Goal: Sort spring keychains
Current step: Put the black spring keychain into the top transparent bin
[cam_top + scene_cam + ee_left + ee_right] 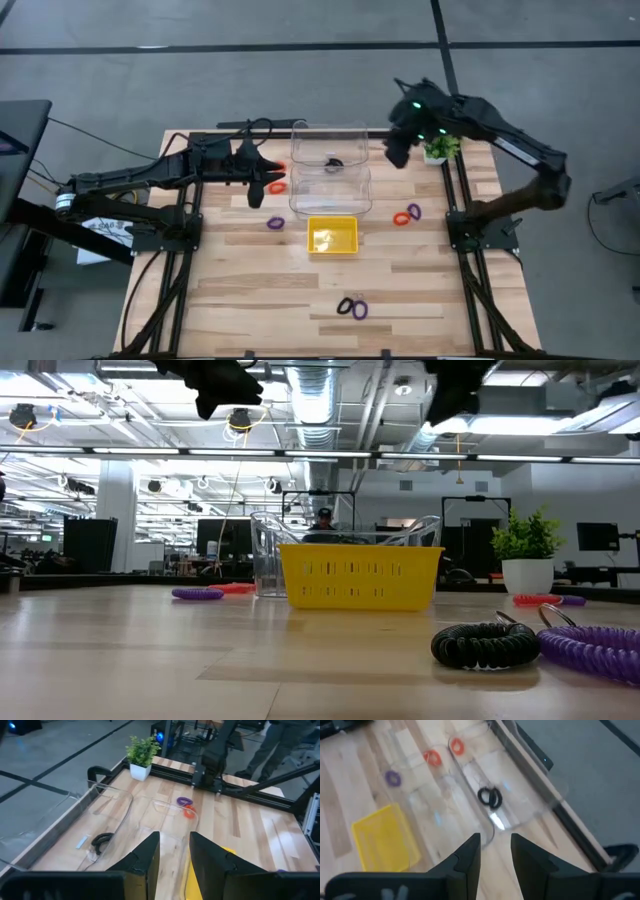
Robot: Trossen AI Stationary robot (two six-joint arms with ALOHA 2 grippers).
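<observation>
On pale wood-plank table (420,270) | coiled spring keychains (352,308) scattered; black one (490,797) inside clear plastic bin (330,150) | left gripper (262,178), right gripper (398,150) slightly parted, empty | yellow slotted tray (333,236)

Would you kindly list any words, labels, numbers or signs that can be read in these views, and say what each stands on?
No text can be read in any view.
Paper sheet beside the table, under the left arm: dark marks, too small to read.
Small pale label on the clear bin: blank or too blurred to tell.
Yellow tray: only slots, no lettering.
</observation>
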